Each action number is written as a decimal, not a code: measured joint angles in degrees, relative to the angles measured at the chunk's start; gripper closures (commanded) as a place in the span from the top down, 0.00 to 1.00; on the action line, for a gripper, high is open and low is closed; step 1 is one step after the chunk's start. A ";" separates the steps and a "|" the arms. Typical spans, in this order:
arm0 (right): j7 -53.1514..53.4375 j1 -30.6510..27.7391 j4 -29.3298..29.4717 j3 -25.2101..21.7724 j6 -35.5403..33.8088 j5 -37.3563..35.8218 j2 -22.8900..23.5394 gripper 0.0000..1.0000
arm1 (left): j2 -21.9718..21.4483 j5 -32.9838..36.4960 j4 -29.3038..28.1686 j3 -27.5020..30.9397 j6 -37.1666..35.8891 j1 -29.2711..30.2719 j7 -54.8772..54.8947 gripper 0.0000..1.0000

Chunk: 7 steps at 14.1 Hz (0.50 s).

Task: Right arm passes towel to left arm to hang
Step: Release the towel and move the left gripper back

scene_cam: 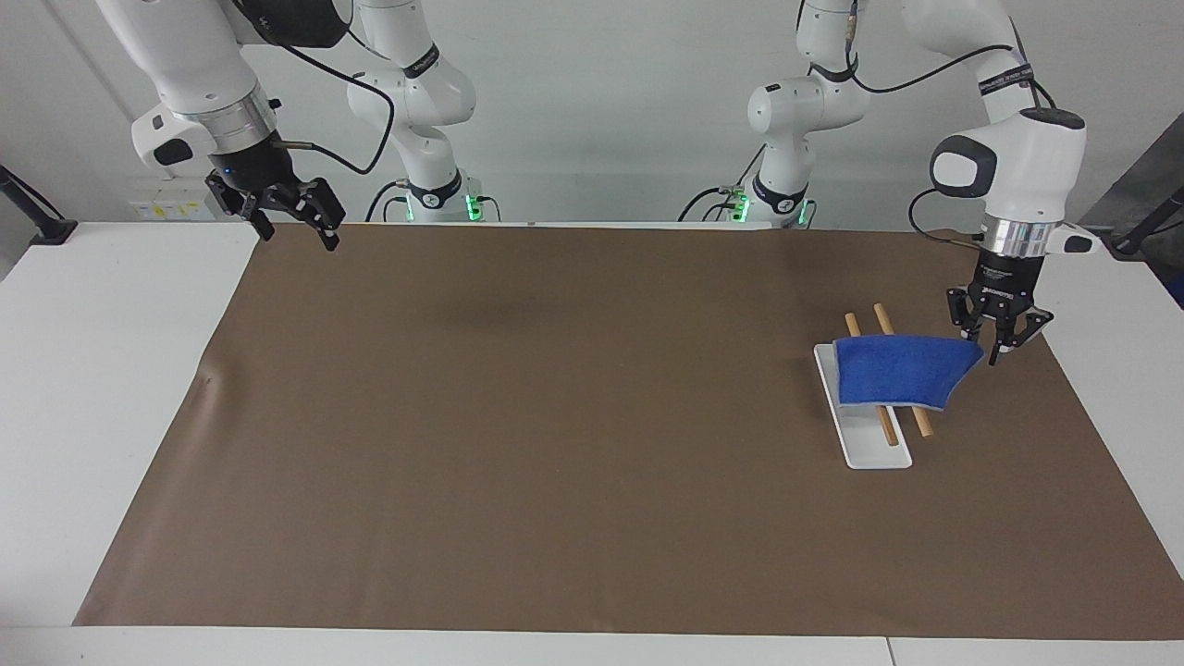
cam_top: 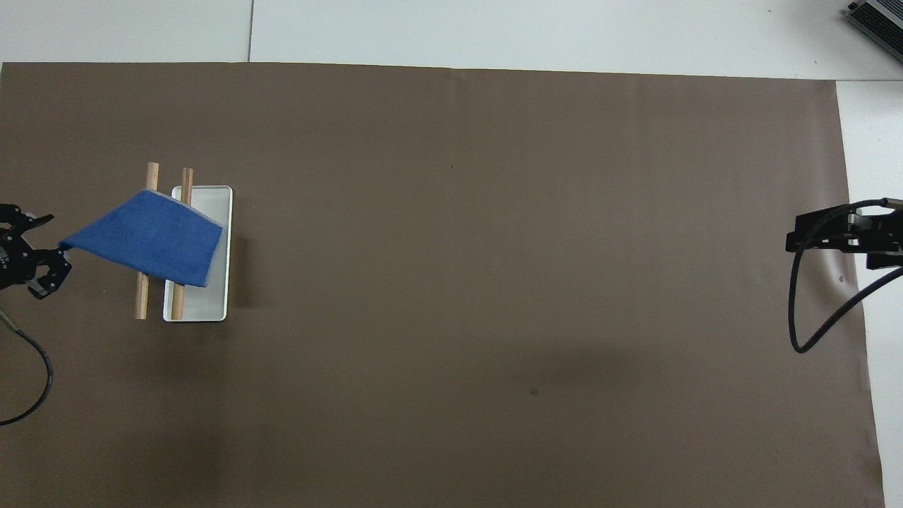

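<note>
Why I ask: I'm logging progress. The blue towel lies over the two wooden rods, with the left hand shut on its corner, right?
Not quite: the facing view shows the left hand open beside a corner of the towel, not shut on it. The towel lies over the two wooden rods.

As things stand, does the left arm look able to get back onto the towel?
Probably yes. The left gripper hangs open right beside the blue towel, which is draped over the two wooden rods of the white-based rack, and nothing stands between them. The right gripper waits at the table's other end.
</note>
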 measured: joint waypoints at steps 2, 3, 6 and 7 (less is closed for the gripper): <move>-0.01 -0.05 0.01 -0.14 0.00 0.00 -0.13 1.00 | -0.03 0.01 1.09 -0.43 -2.41 -0.03 0.00 1.00; -0.03 -0.04 0.01 -0.08 0.00 0.00 -0.26 1.00 | -0.08 0.02 2.16 -0.60 -4.38 -0.03 0.01 1.00; -2.88 0.18 0.01 0.50 0.24 0.00 -0.50 1.00 | -0.55 0.15 6.46 -0.62 -12.00 -0.03 0.18 1.00; -3.96 0.19 0.01 0.66 0.28 0.00 -0.49 1.00 | -0.82 0.61 7.90 -0.65 -15.08 -0.04 0.78 1.00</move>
